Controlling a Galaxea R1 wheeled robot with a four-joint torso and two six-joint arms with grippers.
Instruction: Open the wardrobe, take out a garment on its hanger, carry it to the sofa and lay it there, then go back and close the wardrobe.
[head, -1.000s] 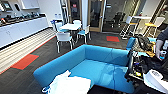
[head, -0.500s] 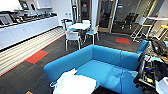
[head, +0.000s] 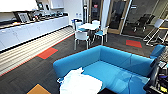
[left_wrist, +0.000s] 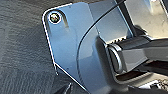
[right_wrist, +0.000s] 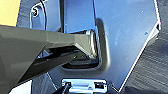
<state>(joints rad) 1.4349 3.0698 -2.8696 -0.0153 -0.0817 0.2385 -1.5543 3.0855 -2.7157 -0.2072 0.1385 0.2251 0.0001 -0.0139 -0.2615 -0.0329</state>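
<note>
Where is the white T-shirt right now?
In the head view, the white T-shirt lies on the near left end of the blue sofa, beside its left armrest, low in the picture.

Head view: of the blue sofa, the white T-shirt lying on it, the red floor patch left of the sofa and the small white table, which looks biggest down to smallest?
1. Sofa, by far.
2. T-shirt, though nearness to the camera enlarges it.
3 and 4. Red floor patch and table look alike; unranked.
</note>
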